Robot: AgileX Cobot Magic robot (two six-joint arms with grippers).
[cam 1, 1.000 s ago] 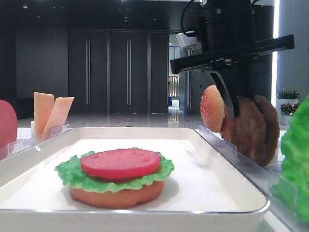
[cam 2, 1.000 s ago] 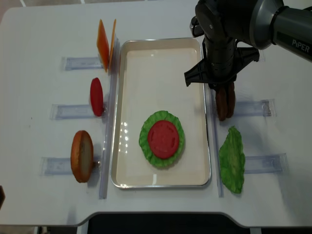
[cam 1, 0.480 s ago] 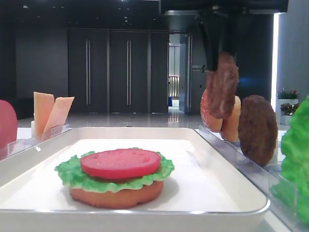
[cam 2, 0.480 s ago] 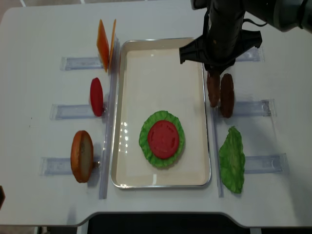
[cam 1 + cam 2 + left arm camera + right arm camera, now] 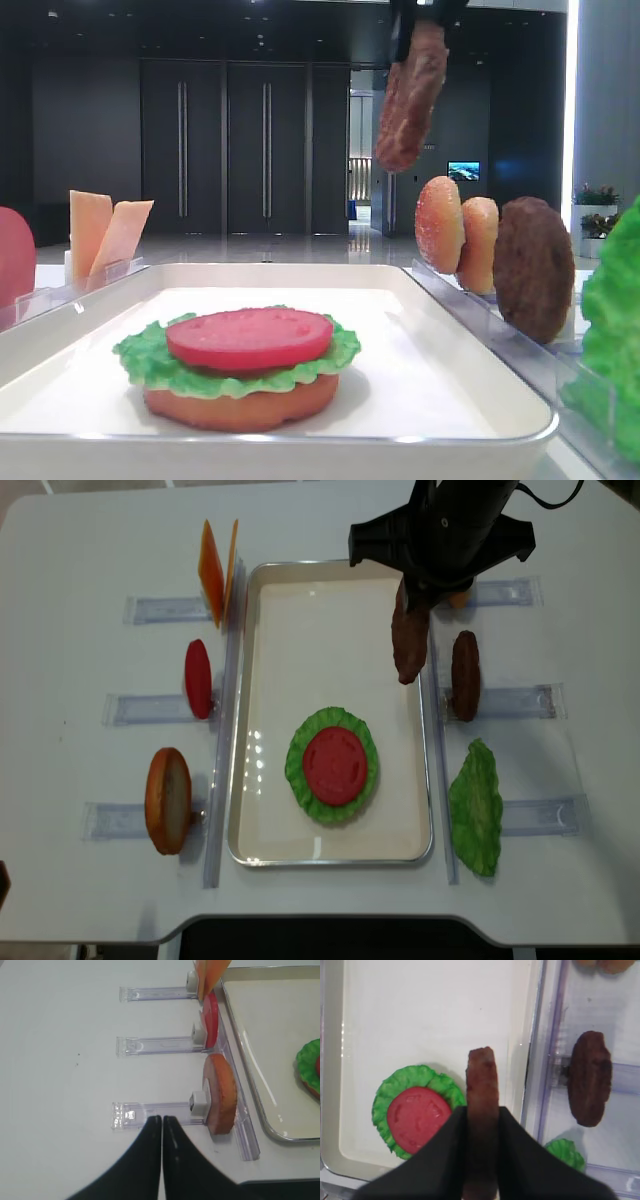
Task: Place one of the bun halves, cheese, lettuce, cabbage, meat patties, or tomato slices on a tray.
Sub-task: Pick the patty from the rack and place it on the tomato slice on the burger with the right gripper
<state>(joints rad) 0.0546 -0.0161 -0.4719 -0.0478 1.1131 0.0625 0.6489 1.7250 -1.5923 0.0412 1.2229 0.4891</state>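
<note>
Right gripper (image 5: 481, 1160) jaws are clamping a meat patty (image 5: 481, 1110) edge-on, dangling above the tray (image 5: 262, 810), beside the tomato slice (image 5: 335, 764). Left jaws are closed, empty. Next: probably lowering it onto that tomato.

Low tray-level front view, overhead view, two downward wrist views, all sharing tray (image 5: 330, 850)
</note>
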